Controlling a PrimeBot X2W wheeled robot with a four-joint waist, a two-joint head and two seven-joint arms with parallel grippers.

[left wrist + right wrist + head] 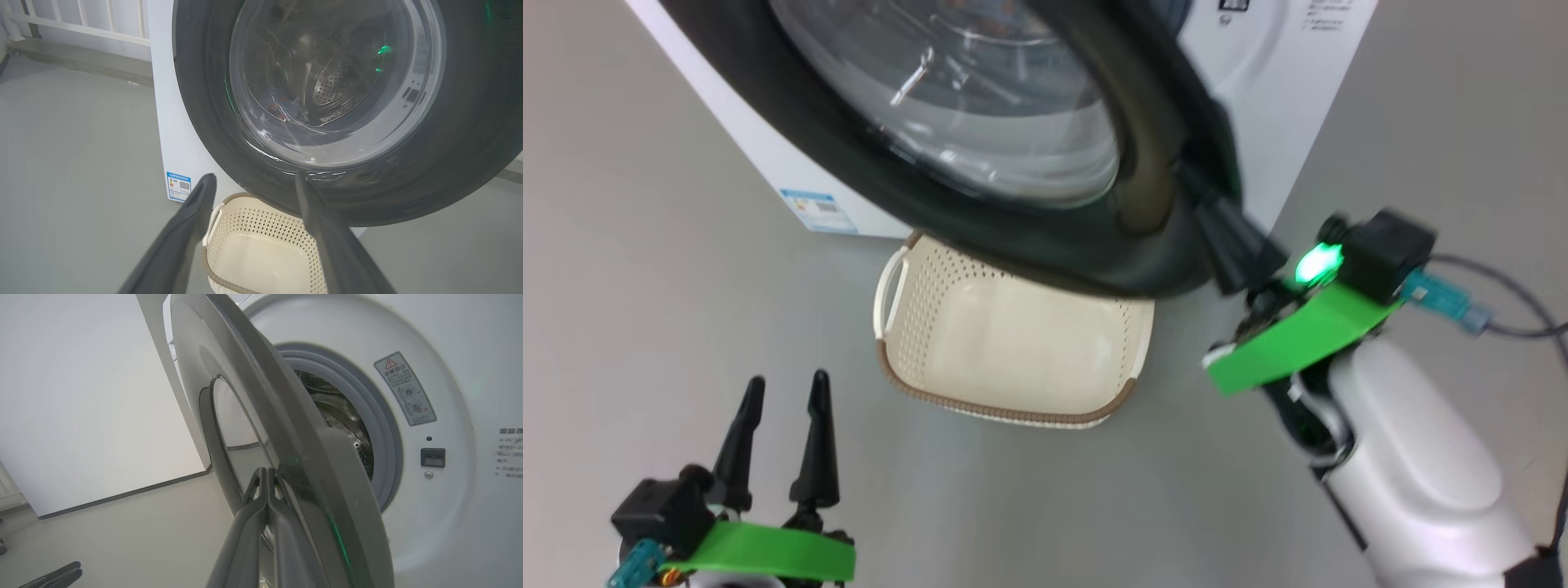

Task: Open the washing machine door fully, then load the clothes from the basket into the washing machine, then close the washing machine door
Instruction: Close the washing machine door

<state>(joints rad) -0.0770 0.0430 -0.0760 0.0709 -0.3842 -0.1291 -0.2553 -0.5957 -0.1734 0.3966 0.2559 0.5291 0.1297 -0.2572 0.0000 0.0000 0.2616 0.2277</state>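
Washing machine door (pixel 286 416) against right gripper (pixel 267 474)

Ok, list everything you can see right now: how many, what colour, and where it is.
washing machine: one, white, behind the basket.
washing machine door: one, black rim with clear glass, partly open, hanging over the basket.
basket: one, cream with a brown rim, on the floor, looks empty.
clothes: count unclear, blue and orange, glimpsed through the door glass inside the drum.
blue label sticker: one, low on the machine's white panel.
warning sticker: one, pale with a red triangle, right of the drum opening.
left gripper: one, dark fingers, open, low left, apart from the basket.
right gripper: one, dark fingers, shut, at the door's rim.
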